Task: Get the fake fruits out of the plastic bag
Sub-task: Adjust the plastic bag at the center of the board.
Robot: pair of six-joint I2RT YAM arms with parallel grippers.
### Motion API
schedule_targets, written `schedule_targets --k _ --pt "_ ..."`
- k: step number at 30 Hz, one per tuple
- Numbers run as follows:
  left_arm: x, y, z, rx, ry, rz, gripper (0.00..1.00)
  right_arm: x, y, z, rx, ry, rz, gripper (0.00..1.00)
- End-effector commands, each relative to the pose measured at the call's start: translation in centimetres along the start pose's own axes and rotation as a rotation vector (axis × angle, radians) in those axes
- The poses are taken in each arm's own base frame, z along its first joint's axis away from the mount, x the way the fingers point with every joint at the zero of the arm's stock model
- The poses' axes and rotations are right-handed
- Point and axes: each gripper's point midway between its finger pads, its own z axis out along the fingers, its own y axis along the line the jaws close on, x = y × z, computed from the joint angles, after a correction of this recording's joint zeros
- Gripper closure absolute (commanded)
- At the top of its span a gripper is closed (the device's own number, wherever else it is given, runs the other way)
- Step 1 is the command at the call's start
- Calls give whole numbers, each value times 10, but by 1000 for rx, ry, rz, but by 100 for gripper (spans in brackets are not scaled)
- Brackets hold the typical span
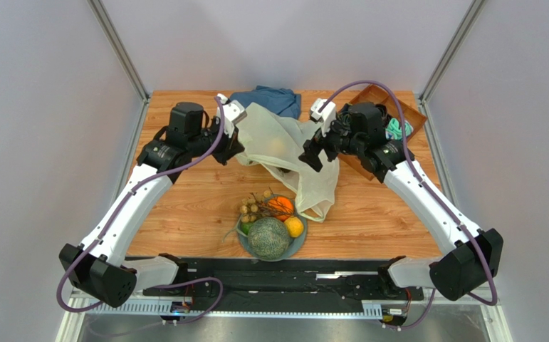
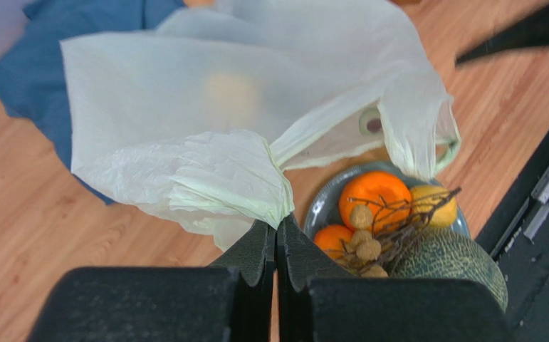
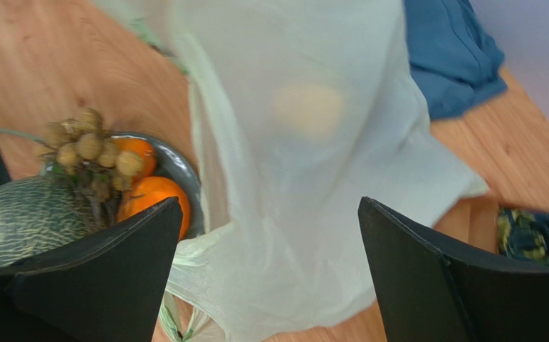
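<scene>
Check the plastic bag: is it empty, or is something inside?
Not empty. One pale yellowish round shape shows through the plastic bag in both wrist views; what it is cannot be told.

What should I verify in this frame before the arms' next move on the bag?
1. Left jaws shut on a bunched fold of the plastic bag: ok.
2. Right jaws open, gripping nothing, bag film hanging before them: ok.
3. Bag emptied: not ok; one pale yellow fruit shows through the film.
4. Melon and oranges resting on the grey plate: ok.
5. Bag mouth unobstructed for that fruit: cannot tell.
</scene>
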Motion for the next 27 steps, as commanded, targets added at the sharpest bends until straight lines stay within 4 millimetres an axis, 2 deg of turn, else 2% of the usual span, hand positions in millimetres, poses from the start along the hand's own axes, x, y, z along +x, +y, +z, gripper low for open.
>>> schedule_targets --k 1,3,4,6,7,8,10,13,17,20,21,22,24,25,27 --pt "-37 12 -3 -47 -95 -9 100 8 67 16 -297 23 -81 8" --pt "-34 12 0 -41 -87 -6 100 16 80 29 -371 48 -84 20" --pt "-31 11 1 -38 -81 -10 100 16 86 34 -397 62 -77 29" --pt "-24 9 4 -27 -66 -15 100 22 89 44 -412 99 -40 42" --pt "-23 8 4 -22 -66 -18 100 36 88 56 -420 147 -6 53" --pt "-20 8 6 -19 -61 -25 100 35 84 61 -411 160 3 58" --pt "-17 8 7 -17 -55 -26 100 54 73 78 -364 232 31 61" --pt "-14 7 8 -14 -50 -24 100 57 51 93 -280 260 26 66" --pt "-15 5 10 0 -59 -34 100 75 15 121 -134 318 -1 65" --pt "-16 1 15 30 -59 -66 100 75 -16 137 -10 332 -1 61" --pt "-17 1 16 34 -58 -75 100 87 -22 147 3 364 25 59" --pt "-17 0 17 42 -57 -85 100 73 -35 149 28 342 42 53" --pt "-15 -2 20 58 -48 -113 100 82 -45 159 59 382 93 42" --pt "-15 -4 21 67 -45 -124 100 72 -54 161 87 364 93 39" --pt "-14 -6 25 86 -39 -155 100 75 -65 164 128 377 88 38"
